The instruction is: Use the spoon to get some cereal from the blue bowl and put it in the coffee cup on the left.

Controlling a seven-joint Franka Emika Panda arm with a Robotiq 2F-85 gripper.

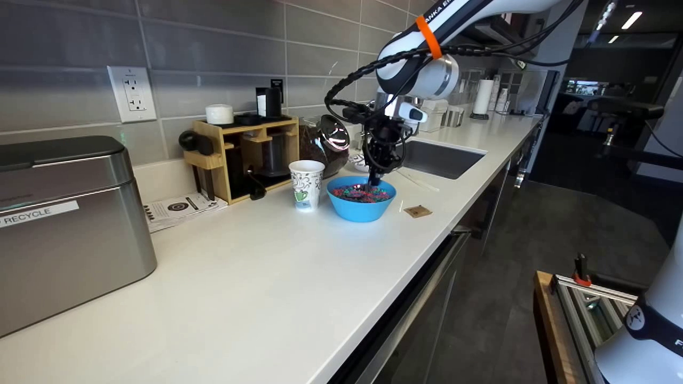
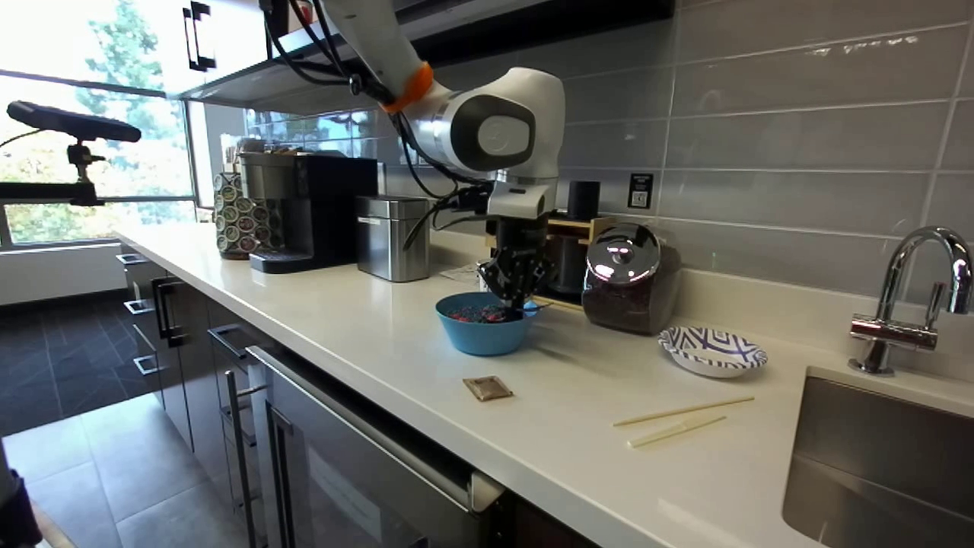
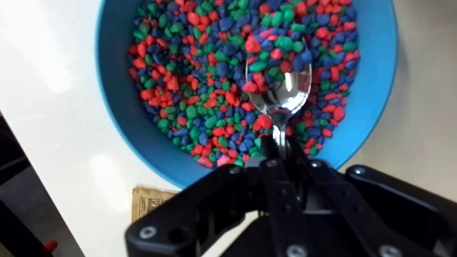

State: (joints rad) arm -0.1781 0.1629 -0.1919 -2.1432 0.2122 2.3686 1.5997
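The blue bowl (image 1: 358, 212) stands on the counter, full of red, green and blue pebble-like bits (image 3: 214, 107). It also shows in an exterior view (image 2: 484, 339) and in the wrist view (image 3: 375, 71). A metal spoon (image 3: 288, 89) lies in the bits, its bowl end partly loaded with them. My gripper (image 3: 280, 144) is shut on the spoon's handle, low over the bowl; it also shows in both exterior views (image 1: 375, 173) (image 2: 517, 293). The paper coffee cup (image 1: 307, 186), white with a pattern, stands upright beside the bowl. In an exterior view the arm mostly hides the cup.
A brown packet (image 2: 488, 388) lies near the bowl. A glass jar (image 2: 630, 293) and wooden organiser (image 1: 219, 160) stand behind, by the wall. A patterned paper bowl (image 2: 713, 354), sticks (image 2: 677, 431) and the sink (image 2: 875, 464) are to one side. A recycle bin (image 1: 74, 229) stands farther along.
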